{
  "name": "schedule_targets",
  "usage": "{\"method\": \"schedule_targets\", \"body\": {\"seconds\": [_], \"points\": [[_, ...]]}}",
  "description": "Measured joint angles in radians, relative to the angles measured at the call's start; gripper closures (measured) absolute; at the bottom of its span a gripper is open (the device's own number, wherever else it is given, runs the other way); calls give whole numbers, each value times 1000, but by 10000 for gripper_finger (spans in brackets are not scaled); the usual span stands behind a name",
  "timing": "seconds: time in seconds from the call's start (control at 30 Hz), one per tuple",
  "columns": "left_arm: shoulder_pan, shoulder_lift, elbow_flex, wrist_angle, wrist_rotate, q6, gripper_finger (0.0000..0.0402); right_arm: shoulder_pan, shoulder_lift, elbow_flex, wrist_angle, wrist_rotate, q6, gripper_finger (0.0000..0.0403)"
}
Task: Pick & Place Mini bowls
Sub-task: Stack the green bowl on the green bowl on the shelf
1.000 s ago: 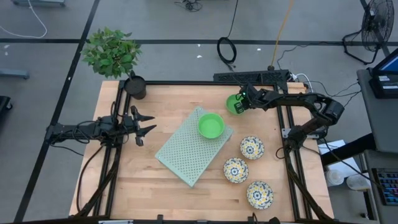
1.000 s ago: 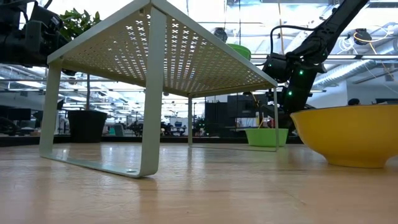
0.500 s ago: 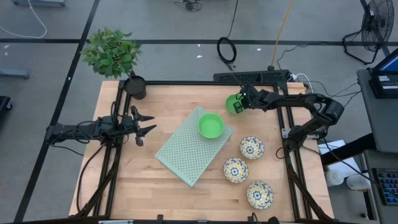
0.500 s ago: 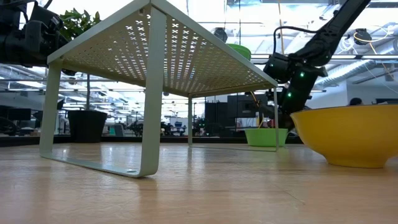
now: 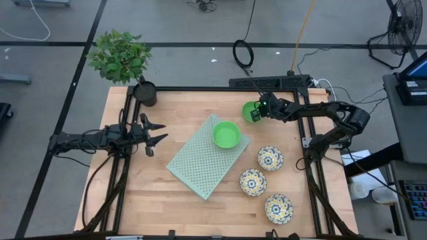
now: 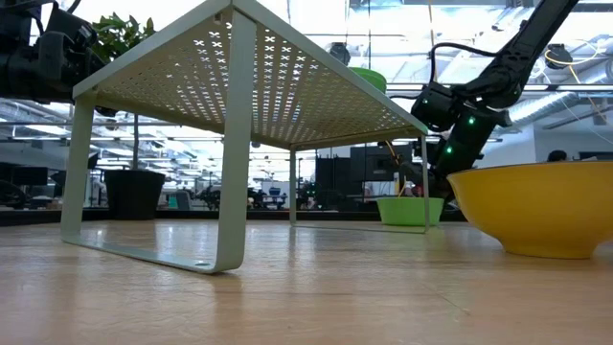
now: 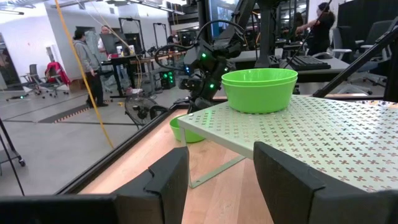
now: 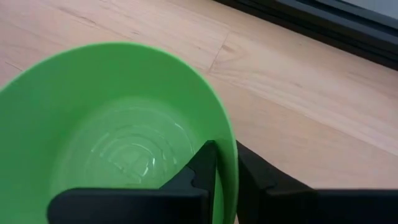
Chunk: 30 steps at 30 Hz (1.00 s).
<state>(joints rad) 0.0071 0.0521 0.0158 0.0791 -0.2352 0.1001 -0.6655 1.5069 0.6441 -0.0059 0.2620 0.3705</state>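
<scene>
A plain green mini bowl (image 5: pixel 249 112) sits on the table near the far edge, right of middle, and also shows in the low view (image 6: pixel 410 211). My right gripper (image 5: pixel 261 110) is shut on it. A second green bowl (image 5: pixel 226 134) stands on the far corner of the pale green perforated rack (image 5: pixel 200 163). Three floral bowls (image 5: pixel 270 158) (image 5: pixel 253 181) (image 5: pixel 278 208) rest on the table to the right of the rack. My left gripper (image 5: pixel 159 133) hovers open to the left of the rack. My right gripper holds the green bowl by its rim (image 8: pixel 227 152) on the side toward the table's right. One finger (image 8: pixel 202 167) is inside the bowl and the other (image 8: pixel 260 179) outside. The fingers slant down from the right. The bowl's base looks to rest on the table.
A black plant pot (image 5: pixel 145 93) with a leafy plant stands at the table's far left corner. The rack stands on thin legs (image 6: pixel 235 192), with open space beneath it. The nearest yellow bowl (image 6: pixel 536 206) looms at the right of the low view. People stand in the room beyond.
My right gripper has shifted a little toward the table's right and down at the green bowl's rim. The bowl has stayed where it was on the table.
</scene>
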Motion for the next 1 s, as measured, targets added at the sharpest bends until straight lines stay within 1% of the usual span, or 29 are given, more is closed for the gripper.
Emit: {"method": "schedule_targets", "body": {"seconds": [0.8, 1.0], "points": [[0, 0, 0, 0, 0, 0, 220, 0, 2, -1, -4, -1, -1, 380], [0, 0, 0, 0, 0, 0, 220, 0, 3, -3, 33, -6, -16, 381]]}}
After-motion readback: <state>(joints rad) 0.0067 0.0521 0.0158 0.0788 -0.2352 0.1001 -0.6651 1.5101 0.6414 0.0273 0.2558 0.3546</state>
